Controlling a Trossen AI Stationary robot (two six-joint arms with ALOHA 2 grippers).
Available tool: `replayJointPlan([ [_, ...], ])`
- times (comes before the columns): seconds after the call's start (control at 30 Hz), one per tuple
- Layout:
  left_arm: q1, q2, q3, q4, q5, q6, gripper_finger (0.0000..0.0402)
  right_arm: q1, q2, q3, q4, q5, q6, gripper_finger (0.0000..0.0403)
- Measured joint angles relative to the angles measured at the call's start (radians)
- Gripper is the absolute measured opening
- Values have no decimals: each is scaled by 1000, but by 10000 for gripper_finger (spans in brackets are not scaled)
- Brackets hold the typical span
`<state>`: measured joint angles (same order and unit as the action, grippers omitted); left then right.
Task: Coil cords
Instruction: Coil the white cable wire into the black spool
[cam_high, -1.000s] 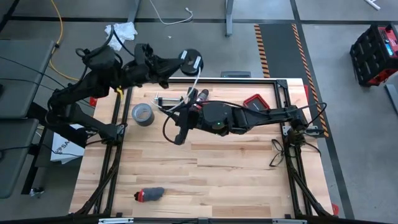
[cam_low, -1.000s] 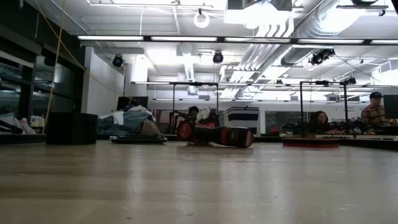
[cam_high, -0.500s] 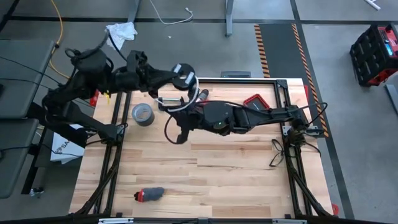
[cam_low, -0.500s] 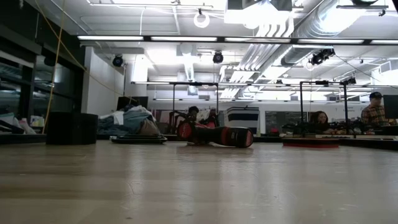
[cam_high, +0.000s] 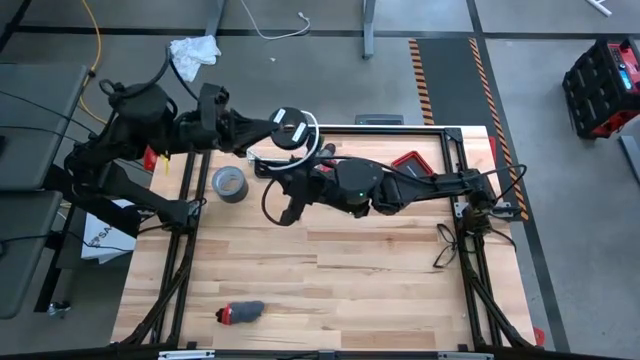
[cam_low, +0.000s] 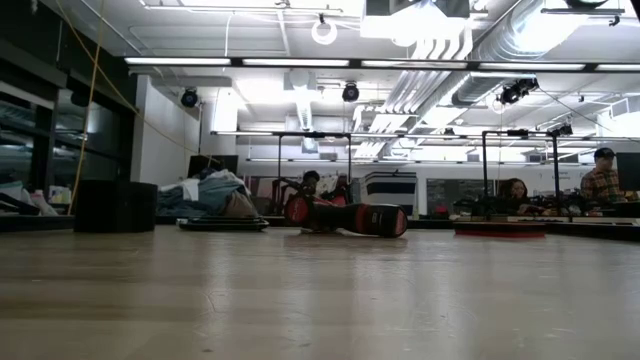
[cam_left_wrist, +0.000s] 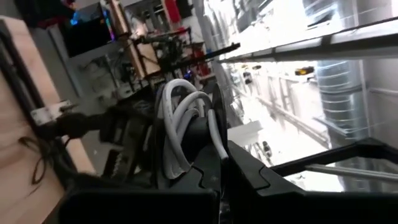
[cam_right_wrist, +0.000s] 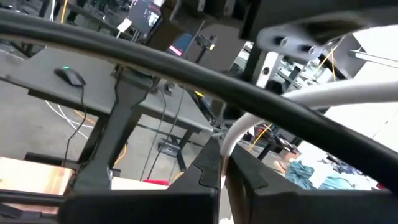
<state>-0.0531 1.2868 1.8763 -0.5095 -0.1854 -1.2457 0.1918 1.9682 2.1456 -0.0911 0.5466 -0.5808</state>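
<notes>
The cord is a thin white cable (cam_high: 316, 140) ending in a round black disc (cam_high: 290, 128) with two white strips. It hangs high over the table's far edge between my two grippers. My left gripper (cam_high: 272, 130) reaches in from the table's left and is shut on the disc end, where white loops (cam_left_wrist: 181, 121) are gathered. My right gripper (cam_high: 308, 162) comes from the right, just nearer than the disc, and is shut on the cable (cam_right_wrist: 239, 134). Neither arm shows in the low view. My left gripper holds the cord at its disc end, by the disc's left rim (cam_high: 280, 130). Its fingers lie about level and come from the table's left. Several white loops (cam_left_wrist: 186, 143) pass right beside the fingertips. Disc and loops are lifted clear, the disc's black face up. My right gripper pinches a single run of the white cable (cam_right_wrist: 229, 149) between its two fingers. The fingers lie about level, slanting from the table's right toward the far left. The cable arcs from there up to the disc, clear of the table.
On the wooden table (cam_high: 330, 280) a grey tape roll (cam_high: 229, 183) lies at the far left and a red-and-black object (cam_high: 240, 312) near the front edge. A red item (cam_high: 408, 162) sits under the right arm. Black frame rails (cam_high: 180, 250) run along both sides.
My left gripper has drawn back toward the table's left and near side, bringing the disc from beyond the far edge to just over it. The cable between the grippers now curves in a tighter arc. My right gripper has rolled a little in place.
</notes>
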Motion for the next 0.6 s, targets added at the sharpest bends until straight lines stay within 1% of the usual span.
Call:
replayJointPlan([
  [0.1, 7, 1, 0, 16, -5, 1, 0, -8, 5, 0, 8, -4, 27, 0],
  [0.2, 7, 2, 0, 41, -43, 25, 0, -15, 15, 0, 36, -14, 30, 0],
  [0.27, 8, 2, 0, 65, -47, 24, 0, -19, 22, 1, 37, -14, 23, 0],
  [0.37, 7, 4, 0, 69, -31, -1, 0, -26, 37, 0, 36, -11, 13, 0],
  [0.47, 7, 10, 0, 59, -2, -31, 0, -33, 38, 0, 48, 24, -36, 0],
  [0.6, 5, 9, 0, 54, -2, -14, 0, -40, 36, 0, 111, 29, -50, 0],
])
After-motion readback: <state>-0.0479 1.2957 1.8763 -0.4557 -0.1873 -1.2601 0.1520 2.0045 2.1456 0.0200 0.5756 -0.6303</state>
